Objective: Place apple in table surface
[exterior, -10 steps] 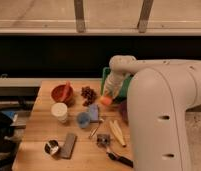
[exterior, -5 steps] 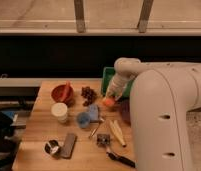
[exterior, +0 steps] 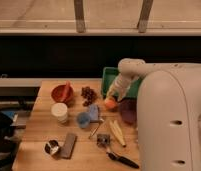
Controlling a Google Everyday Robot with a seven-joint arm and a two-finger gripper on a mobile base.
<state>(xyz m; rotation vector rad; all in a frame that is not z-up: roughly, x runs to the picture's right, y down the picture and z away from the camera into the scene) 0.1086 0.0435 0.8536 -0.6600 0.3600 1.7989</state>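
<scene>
Camera view: the apple point(exterior: 110, 104) is seen at the tip of the tool point(exterior: 112, 99), at the tool's 6 o'clock, low over the worktop point(exterior: 39, 125) between the grape cluster point(exterior: 87, 95) and a dark purple bowl point(exterior: 128, 111). It is held by the tool, whose tips are closed around it. It appears small, round and orange. Its upper part is hidden by the tool; contact with the worktop cannot be told.

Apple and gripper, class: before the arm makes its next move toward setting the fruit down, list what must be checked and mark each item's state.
1. Apple at the gripper: ok.
2. Apple low over the table surface: ok.
3. Apple touching the wood: cannot tell.
4. Bare wood under the apple: cannot tell.
5. Grape cluster apart, to the apple's left: ok.
6. Green bin behind the apple, not under it: ok.
</scene>
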